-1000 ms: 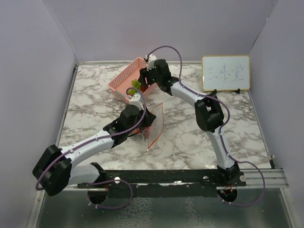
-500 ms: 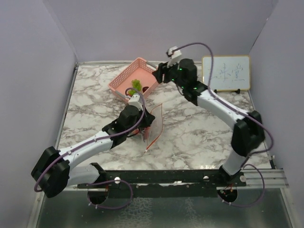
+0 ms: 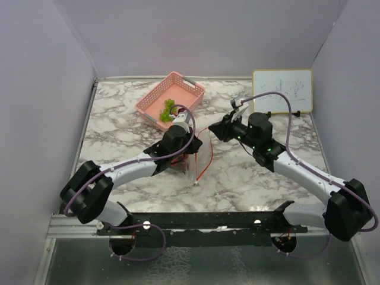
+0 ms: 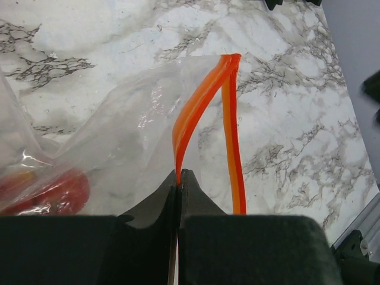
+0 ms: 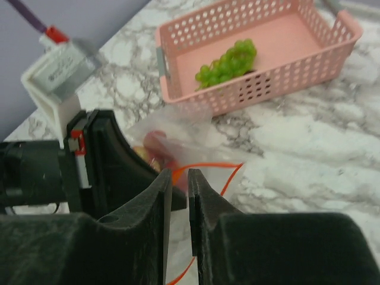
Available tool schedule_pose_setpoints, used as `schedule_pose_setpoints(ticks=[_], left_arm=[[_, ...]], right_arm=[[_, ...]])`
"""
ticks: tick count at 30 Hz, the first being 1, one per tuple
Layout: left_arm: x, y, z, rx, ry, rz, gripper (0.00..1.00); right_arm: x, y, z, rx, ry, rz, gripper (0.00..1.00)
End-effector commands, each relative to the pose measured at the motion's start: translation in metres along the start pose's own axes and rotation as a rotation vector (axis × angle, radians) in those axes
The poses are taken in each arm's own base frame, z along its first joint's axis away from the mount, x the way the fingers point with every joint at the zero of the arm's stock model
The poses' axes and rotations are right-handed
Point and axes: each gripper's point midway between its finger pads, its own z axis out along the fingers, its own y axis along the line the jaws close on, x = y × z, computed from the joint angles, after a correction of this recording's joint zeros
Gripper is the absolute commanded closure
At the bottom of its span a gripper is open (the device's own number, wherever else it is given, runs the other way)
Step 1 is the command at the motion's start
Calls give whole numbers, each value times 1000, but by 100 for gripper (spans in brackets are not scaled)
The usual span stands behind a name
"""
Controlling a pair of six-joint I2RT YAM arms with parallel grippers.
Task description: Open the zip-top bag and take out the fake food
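- The small, crinkly, see-through zip-top bag (image 3: 202, 155) is standing just on the near side of the pink plastic mesh basket (image 3: 155, 95), holding glossy red fake food (image 4: 50, 191).
- The left gripper (image 4: 179, 174) is clenching one lip of the orange zip strip (image 4: 196, 113).
- The right gripper (image 5: 180, 177) is at the mouth with its jaws nearly together; I cannot tell whether it is gripping anything.
- It should be pinching the free lip alone and drawing it apart slowly.

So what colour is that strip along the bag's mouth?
The strip is bright orange-red, clearest in the left wrist view.
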Motion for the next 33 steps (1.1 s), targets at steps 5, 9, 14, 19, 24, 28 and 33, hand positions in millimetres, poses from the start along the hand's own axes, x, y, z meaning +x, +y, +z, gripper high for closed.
schedule_pose_setpoints(ticks=[5,9,14,19,24,28,33], left_arm=[[-16,-22,22,66,-36,-9,100],[-23,-29,25,84,-52,-13,100],[-26,-28,23,65,-50,-16,100],[-37,-42,20,95,-71,-19,100],[-47,-67,14,172,-81,-33,100],[-45,-78,13,206,-68,-35,100],[-33,-79,11,221,-46,-46,100]], right_arm=[[74,31,-9,-97,168,141,80],[94,26,-9,-73,204,168,78],[116,12,-9,-4,239,185,73],[130,6,-7,15,261,199,66],[144,7,5,-8,305,209,64],[153,18,15,-71,312,266,64],[162,28,27,-145,314,330,63]])
